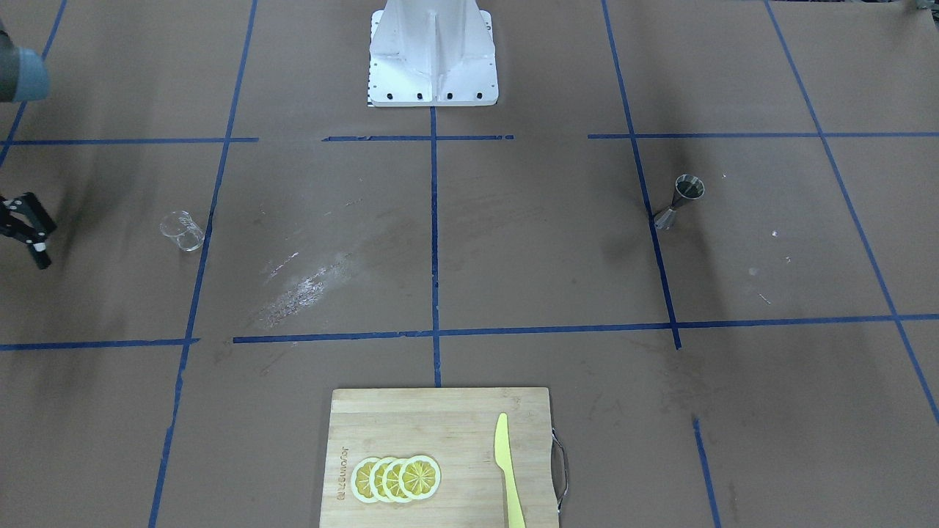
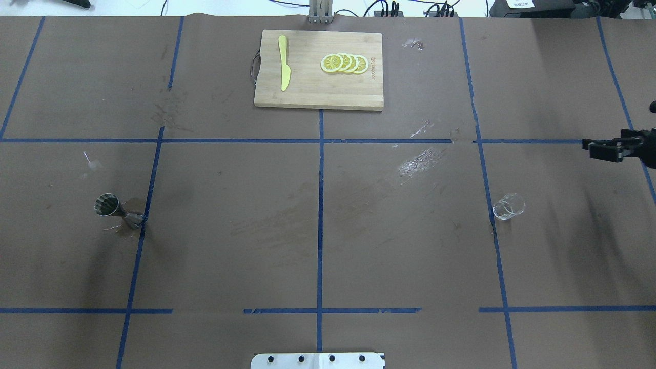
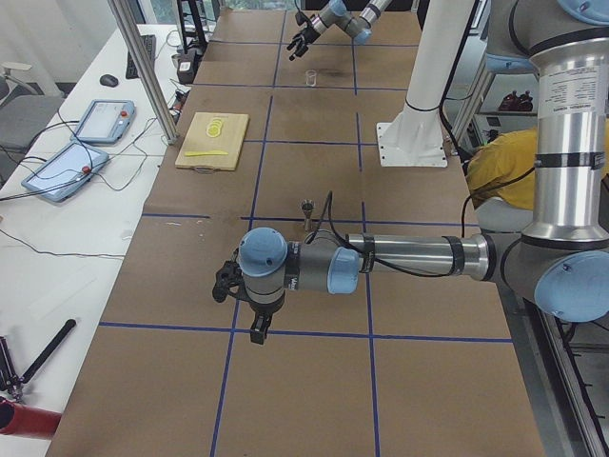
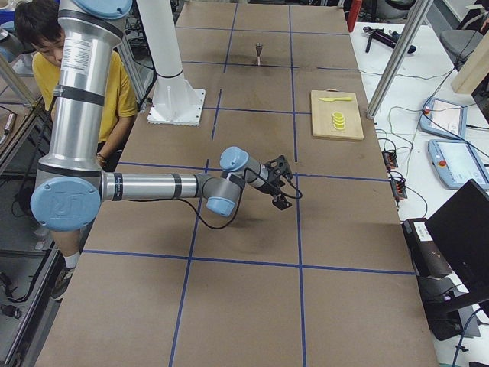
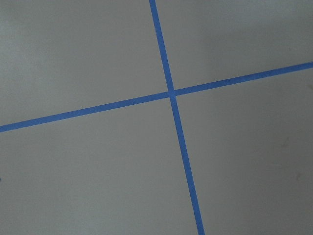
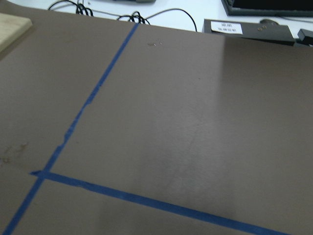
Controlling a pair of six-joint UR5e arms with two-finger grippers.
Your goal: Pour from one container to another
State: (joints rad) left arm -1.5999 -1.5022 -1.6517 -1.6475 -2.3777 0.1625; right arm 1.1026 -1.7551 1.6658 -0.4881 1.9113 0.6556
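Note:
The clear glass cup [image 1: 182,231] [image 2: 509,206] stands upright on the brown paper, beside a blue tape line. My right gripper [image 1: 47,246] [image 2: 589,148] hovers a short way off at the table's end; its black fingers are open with nothing between them. Far across the table the steel jigger [image 1: 678,202] [image 2: 118,211] stands upright on another tape line. My left gripper [image 3: 240,309] shows only in the exterior left view, low over the paper beyond the jigger [image 3: 307,214]; it is open. The left wrist view shows only paper and tape.
A wooden cutting board [image 2: 318,97] with lemon slices [image 2: 344,63] and a yellow knife [image 2: 283,69] lies at the table's far middle edge. The white robot base [image 1: 433,55] stands at the near middle. A person in yellow [image 4: 114,92] sits behind the robot.

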